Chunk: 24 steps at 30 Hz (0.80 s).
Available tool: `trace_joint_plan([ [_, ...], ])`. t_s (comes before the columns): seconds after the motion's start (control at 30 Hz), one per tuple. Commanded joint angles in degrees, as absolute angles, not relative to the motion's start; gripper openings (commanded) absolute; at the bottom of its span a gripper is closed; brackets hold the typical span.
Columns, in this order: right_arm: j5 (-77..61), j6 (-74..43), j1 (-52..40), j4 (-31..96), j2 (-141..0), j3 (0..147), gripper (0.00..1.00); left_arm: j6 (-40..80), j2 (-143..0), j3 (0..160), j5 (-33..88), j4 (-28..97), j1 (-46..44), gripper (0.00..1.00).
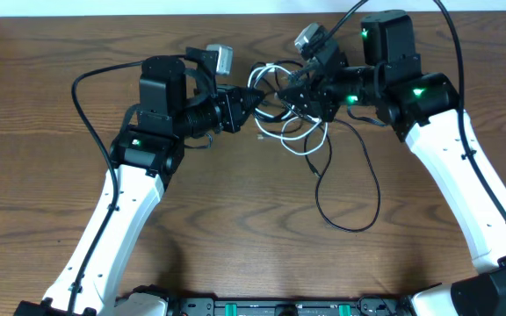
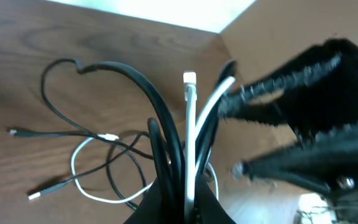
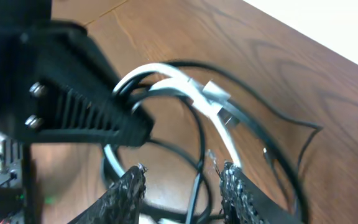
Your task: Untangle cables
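Cables (image 1: 304,139) trail one black loop across the tabletop (image 1: 235,228) toward the arm bases. Farther back, the bundle sits between both tools: left tool (image 2: 182,208) clamped fully on black and white strands; right tool (image 3: 185,180), jaws partly apart, straddling strands alongside.

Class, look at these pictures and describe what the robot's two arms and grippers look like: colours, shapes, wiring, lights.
The left arm and right arm match: white tapered lower links, black blocky joints with green lights, and a thick black wire along each. A grey camera box sits at each wrist. The left gripper and right gripper each have two black, ribbed fingers.
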<state>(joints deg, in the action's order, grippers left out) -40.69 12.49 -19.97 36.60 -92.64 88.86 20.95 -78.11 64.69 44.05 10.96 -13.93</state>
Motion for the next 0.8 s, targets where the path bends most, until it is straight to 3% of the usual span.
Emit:
trace_joint_plan([
  [0.0,-36.71,9.52,-20.27,35.7,-93.91,89.12,0.38,20.18,-77.47,64.73,48.64,12.27,-13.96,0.08],
  [0.2,-35.44,7.73,-20.38,34.24,-95.57,89.12,0.43,20.16,-77.47,64.73,48.64,16.86,-13.96,0.08],
  [0.37,-36.71,7.75,-21.32,33.98,-96.71,89.12,0.52,20.16,-77.47,64.73,48.64,17.72,-13.96,0.08],
  [0.6,-37.52,7.75,-22.39,34.74,-97.1,89.12,0.53,20.16,-77.47,64.73,46.68,17.54,-13.96,0.08],
  [0.7,-36.99,7.75,-22.39,35.88,-97.1,89.12,0.5,20.18,-77.47,64.73,46.46,17.52,-13.96,0.08],
  [0.77,-32.71,7.42,-22.39,37.06,-97.17,89.12,0.39,20.18,-77.47,64.73,46.48,17.54,-13.96,0.08],
])
